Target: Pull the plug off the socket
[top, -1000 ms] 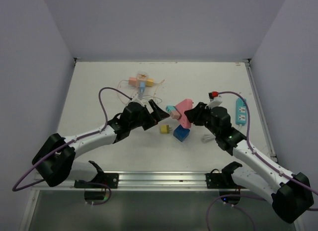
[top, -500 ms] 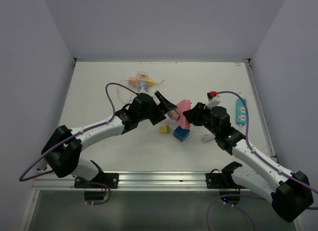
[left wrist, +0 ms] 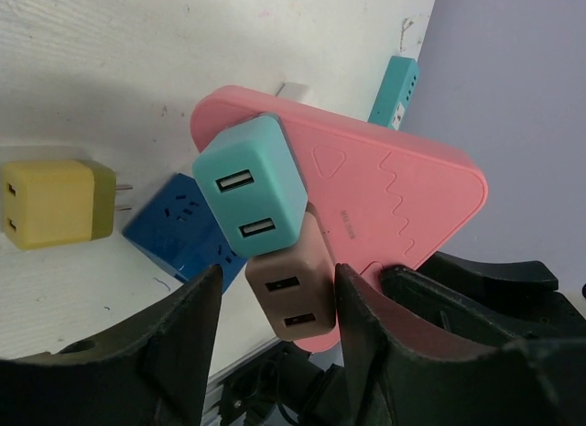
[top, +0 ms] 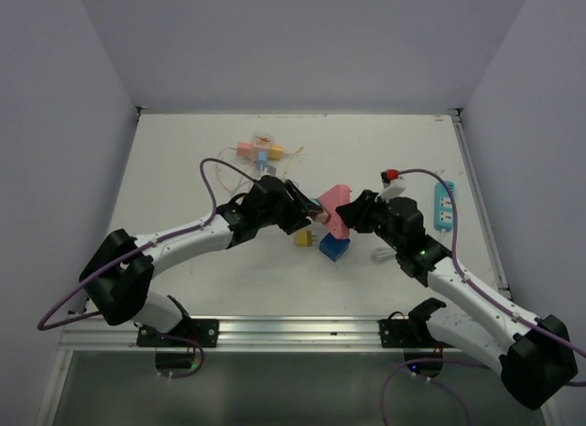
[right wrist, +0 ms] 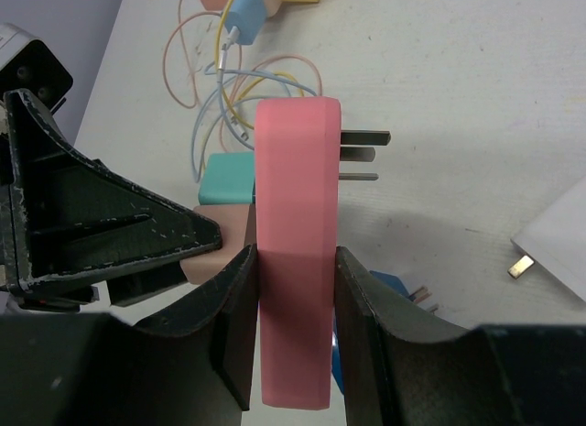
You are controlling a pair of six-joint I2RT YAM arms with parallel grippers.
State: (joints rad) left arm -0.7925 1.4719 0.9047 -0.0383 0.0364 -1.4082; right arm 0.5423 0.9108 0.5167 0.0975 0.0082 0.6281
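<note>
A flat pink socket [top: 337,206] [left wrist: 385,188] [right wrist: 293,261] hangs above the table, my right gripper [right wrist: 293,252] [top: 352,211] shut on its two broad faces. Its metal prongs point away from the left arm. Two plugs stick out of its other face: a teal one [left wrist: 249,183] [right wrist: 229,179] and, below it, a brown one [left wrist: 293,289] [right wrist: 224,238]. My left gripper [left wrist: 277,275] [top: 307,215] straddles the brown plug. Its right finger [left wrist: 366,325] touches the plug's side. A thin gap shows between the plug and the left finger [left wrist: 188,334].
Under the socket lie a yellow plug [top: 302,237] [left wrist: 55,203] and a blue cube adapter [top: 334,247] [left wrist: 179,238]. A teal power strip [top: 443,206] lies at the right edge, a white charger [right wrist: 554,252] near it. Pink and yellow adapters with thin cables [top: 261,151] sit at the back.
My left arm reached right to the socket and its jaws narrowed around the brown plug. The right arm held the pink socket still.
</note>
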